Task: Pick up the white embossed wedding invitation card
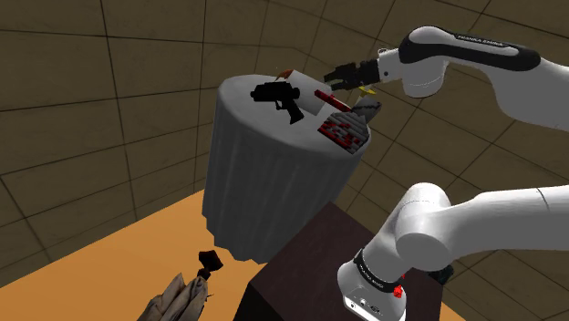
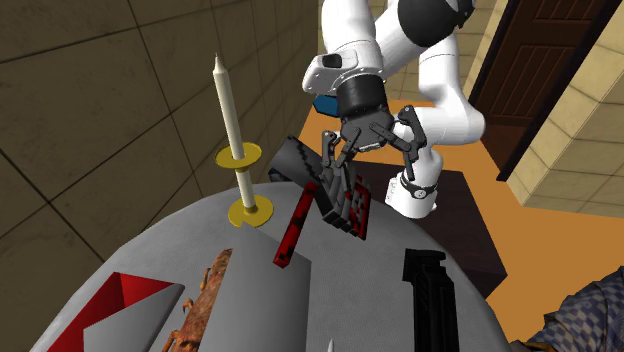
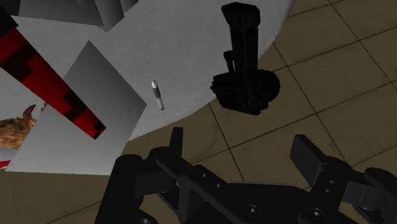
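Fingers [image 3: 312,159] stand released and empty beside the counter [image 3: 191,51] edge, likely because the grey card [image 3: 105,95] rests at a tilt, beside 1 red-black stick [image 3: 51,79], needing an edge approach.

One worktop [image 1: 264,182] is counted. Listed on it:
- one candle [image 2: 228,110]
- one card [image 3: 89,127]
- one black pistol-shaped piece [image 3: 245,70]
- one red-and-black bar [image 2: 293,235]
- one red-and-black block [image 1: 345,135]
- one small white peg [image 3: 156,94]
- one brown piece [image 2: 205,295]
- one red-and-white wedge [image 2: 120,295]

On the floor [image 1: 137,246] two items are recorded: one brown bundle [image 1: 182,299] and one black scrap [image 1: 209,263]. One tool [image 3: 240,143] is noted.
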Motion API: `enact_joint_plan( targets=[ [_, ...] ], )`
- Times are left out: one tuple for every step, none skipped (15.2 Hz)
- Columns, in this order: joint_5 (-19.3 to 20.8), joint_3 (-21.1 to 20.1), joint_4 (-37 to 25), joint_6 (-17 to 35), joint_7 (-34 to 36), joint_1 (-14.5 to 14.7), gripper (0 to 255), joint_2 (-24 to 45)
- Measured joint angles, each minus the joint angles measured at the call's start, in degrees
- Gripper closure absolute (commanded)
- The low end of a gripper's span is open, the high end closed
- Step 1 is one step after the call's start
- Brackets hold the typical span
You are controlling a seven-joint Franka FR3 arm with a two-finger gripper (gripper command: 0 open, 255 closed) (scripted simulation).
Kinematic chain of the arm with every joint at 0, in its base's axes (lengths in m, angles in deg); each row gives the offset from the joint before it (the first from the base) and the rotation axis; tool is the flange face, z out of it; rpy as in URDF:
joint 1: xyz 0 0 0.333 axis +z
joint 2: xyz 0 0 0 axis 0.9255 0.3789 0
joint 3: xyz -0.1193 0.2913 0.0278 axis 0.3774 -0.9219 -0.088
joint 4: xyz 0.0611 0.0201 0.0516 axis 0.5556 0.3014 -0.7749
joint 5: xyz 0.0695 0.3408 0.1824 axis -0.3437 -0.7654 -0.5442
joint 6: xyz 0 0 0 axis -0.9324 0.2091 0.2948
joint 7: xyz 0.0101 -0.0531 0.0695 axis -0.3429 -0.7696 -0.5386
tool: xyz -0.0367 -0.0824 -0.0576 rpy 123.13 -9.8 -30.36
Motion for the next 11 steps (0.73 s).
enact_joint_plan(
  targets=[
    [-1.66, 2.33, 0.04, 1.85, -1.99, 1.61, 0, -0.33],
    [-3.46, 5.53, -0.54, 3.7, -4.5, 3.94, 0, -0.17],
    [-5.22, 8.68, -1.27, 5.36, -6.95, 6.36, 0, -0.25],
    [-7.08, 12.08, -1.94, 7.23, -9.57, 9.21, 0, -0.43],
    [-8.56, 15.29, -2.58, 8.56, -12.14, 11.58, 0, -1.26],
    [-10.19, 18.25, -3.48, 10.17, -14.34, 14.42, 0, -1.99],
    [-11.65, 21.29, -3.73, 11.97, -16.91, 17.05, 0, -3.4],
    [-13.0, 24.76, -4.83, 13.57, -19.51, 20.3, 0, -4.7],
    [-14.04, 27.7, -5.93, 14.77, -21.73, 22.93, 0, -6.36],
    [-15.03, 30.21, -6.87, 16.17, -23.83, 25.47, 0, -8.31],
    [-15.89, 32.66, -7.96, 17.65, -26.04, 28.18, 0, -10.51]
  ],
)
